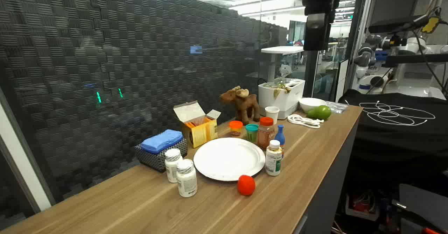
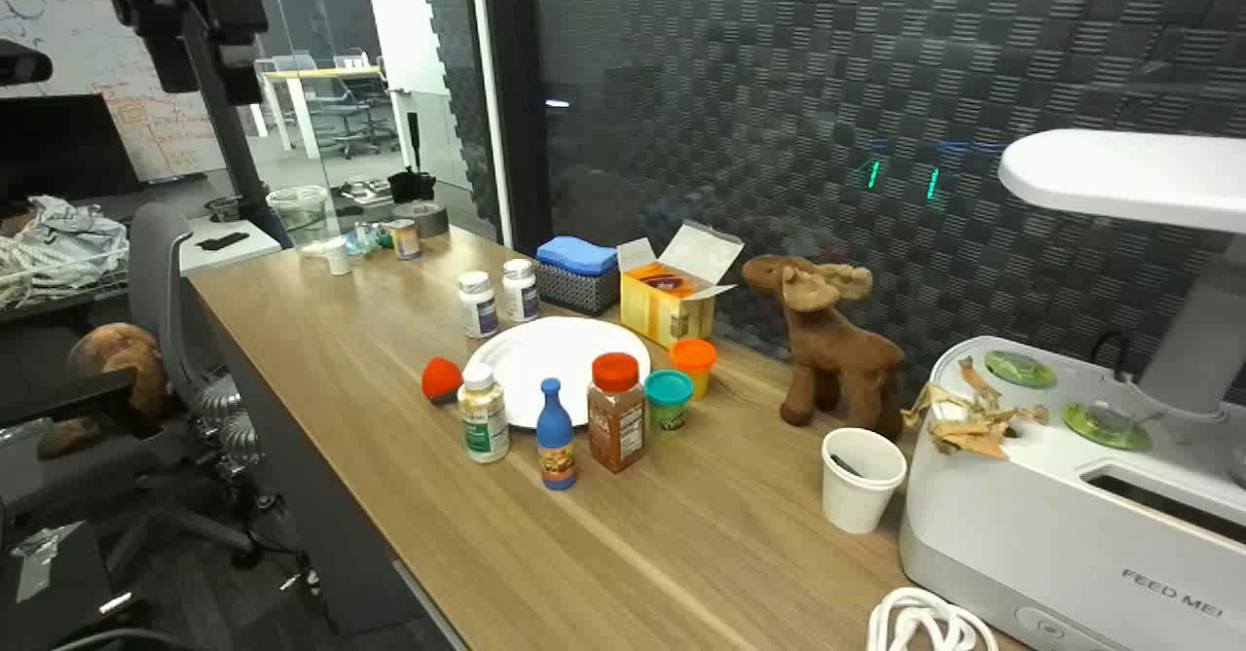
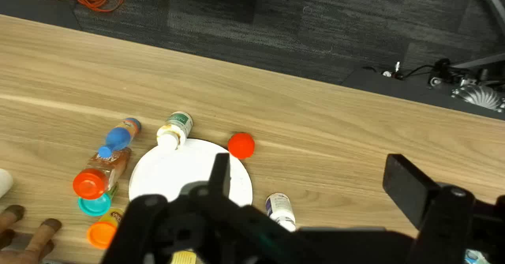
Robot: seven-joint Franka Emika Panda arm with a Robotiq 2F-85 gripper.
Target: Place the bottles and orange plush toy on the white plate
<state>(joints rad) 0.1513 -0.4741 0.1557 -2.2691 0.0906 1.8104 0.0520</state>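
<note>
Orange plush toy (image 3: pixel 241 145) = small, roundish, vivid red-orange, matte; sits on desk (image 3: pixel 315 137) just beside rim of white plate (image 1: pixel 229 158), can't tell if touching. Plate's round, flat, plain.

White bottle (image 2: pixel 478 306) & 2nd white bottle (image 2: pixel 521 291) stand upright, close tog., near plate: same type, white body, whitish cap, lbl part purplish-blue, part white w/ fine dark print; txt too small to read. Green-labelled bottle (image 2: pixel 485 417), upright just beside plate: white cap, yellowish shoulder, green panel, more tiny print. Slim blue bottle (image 2: pixel 556 437) stands near it: narrow neck, orange lbl w/ a pic, words unreadable.

Claw (image 3: pixel 311 181) hangs high above desk, fingers spread wide; wood & one of the white pair show btwn them in wrist view.

Other lbls: red-lidded jar (image 2: pixel 616 413), clear w/ reddish-brown contents, has white wording, can't make it out. Orange-lidded tub (image 2: pixel 693 371) & teal-lidded tub (image 2: pixel 669 403) carry logos, too blurry. Yellow carton (image 2: pixel 657 322), flaps up, print tiny. Legible in an exterior view: "FEED ME!" on white planter (image 2: pixel 983 505). Also in an exterior view, letters "tch" on a machine (image 1: pixel 373 67) in bkgd. Whiteboard (image 2: pixel 58 28) has red handwriting, illegible.
</note>
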